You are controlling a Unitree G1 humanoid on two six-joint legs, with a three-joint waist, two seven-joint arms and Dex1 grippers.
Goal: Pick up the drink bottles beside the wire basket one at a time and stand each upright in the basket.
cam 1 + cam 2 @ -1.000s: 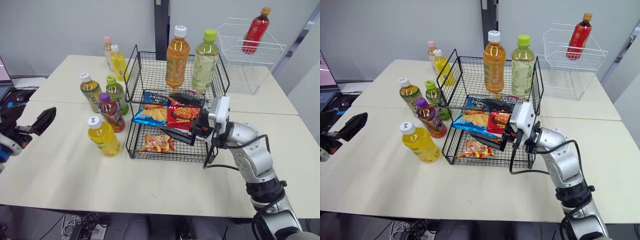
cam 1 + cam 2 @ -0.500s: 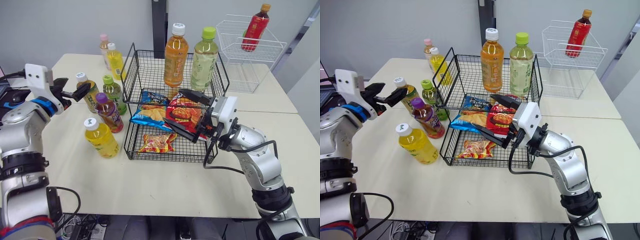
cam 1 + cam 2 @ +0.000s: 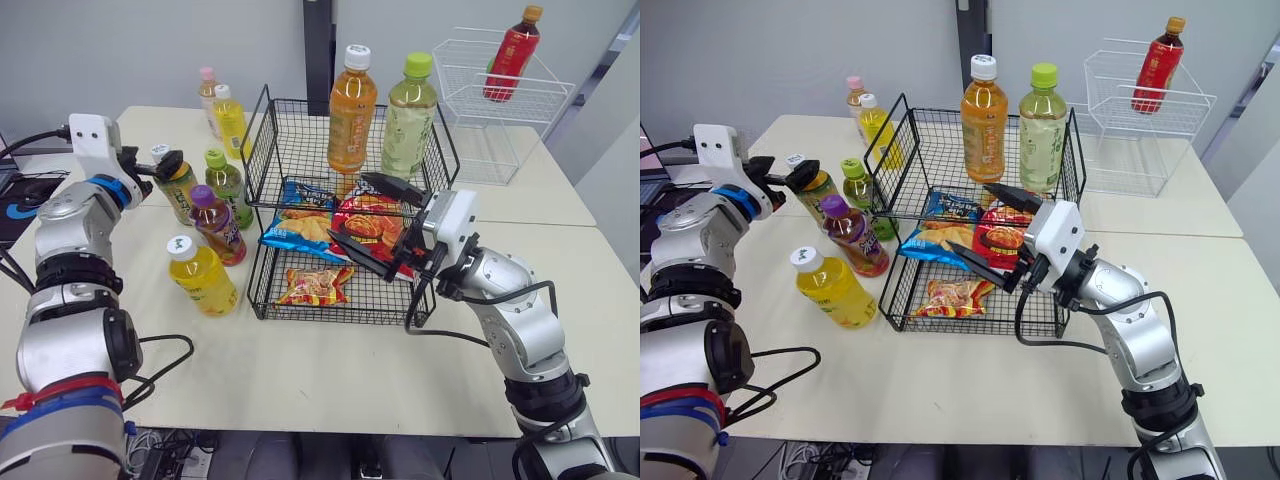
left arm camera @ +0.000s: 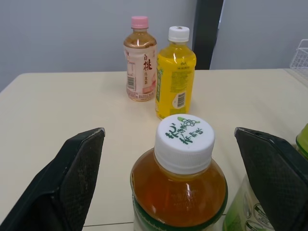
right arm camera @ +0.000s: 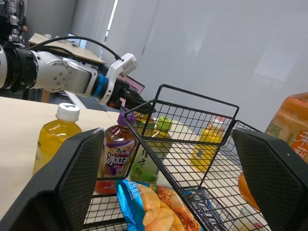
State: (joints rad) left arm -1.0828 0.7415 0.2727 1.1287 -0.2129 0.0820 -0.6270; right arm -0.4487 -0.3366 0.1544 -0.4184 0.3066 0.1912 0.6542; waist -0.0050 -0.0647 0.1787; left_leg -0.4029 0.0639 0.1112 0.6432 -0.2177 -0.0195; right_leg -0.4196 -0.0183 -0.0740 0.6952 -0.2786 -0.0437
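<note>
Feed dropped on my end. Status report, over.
Left gripper open, flanking cap of amber tea bottle. Right gripper open, empty, by wire basket front. Small green-capped bottle close beside target.

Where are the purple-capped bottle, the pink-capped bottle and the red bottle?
purple-capped bottle (image 3: pixel 220 232): left eye view, on its label.
pink-capped bottle (image 4: pixel 139 70): left wrist view, on its label.
red bottle (image 3: pixel 1156 68): right eye view, on its body.
</note>
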